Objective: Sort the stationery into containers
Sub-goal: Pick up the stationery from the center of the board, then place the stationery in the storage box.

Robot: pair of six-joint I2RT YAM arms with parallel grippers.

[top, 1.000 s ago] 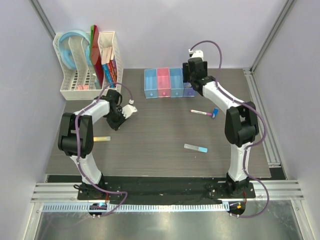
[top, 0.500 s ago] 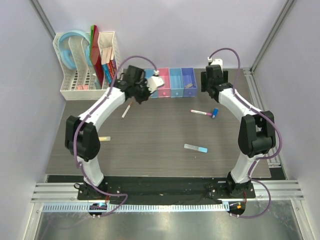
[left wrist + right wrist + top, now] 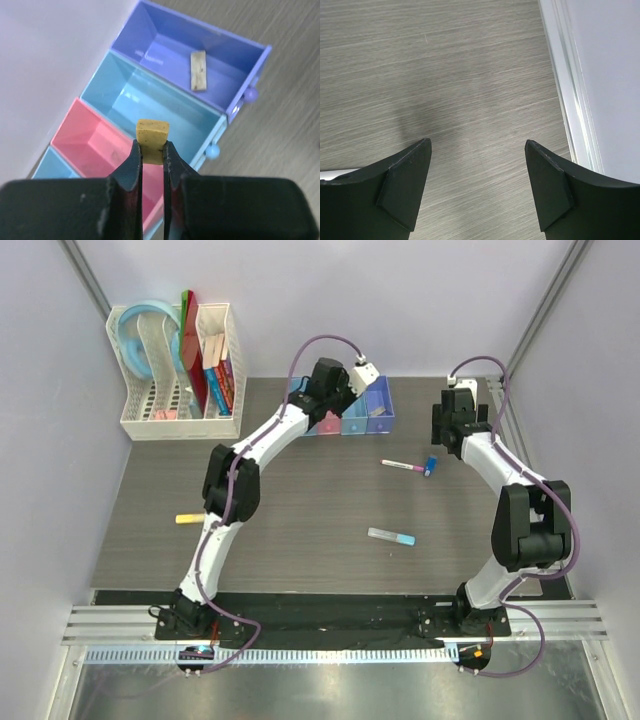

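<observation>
Tan piece (image 3: 152,139) is clamped by its lower end in the left gripper (image 3: 151,151), right above the pink and light-blue boxes of the 4-bin row (image 3: 120,95). It looks light, stiff, matte and blocky, so the narrow sides suit gripping. The bins are glossy translucent plastic. Right gripper (image 3: 477,170), right of the bins, has its jaws apart and empty.

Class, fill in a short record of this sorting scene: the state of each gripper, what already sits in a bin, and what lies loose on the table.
left gripper: shut on a tan piece, held above the row of bins, near the pink and light-blue ones
right gripper: open, empty, over bare table
violet bin: one pale piece lying inside
loose on table: purple pen, dark-blue block, grey stick with light-blue tip, orange-yellow piece
</observation>
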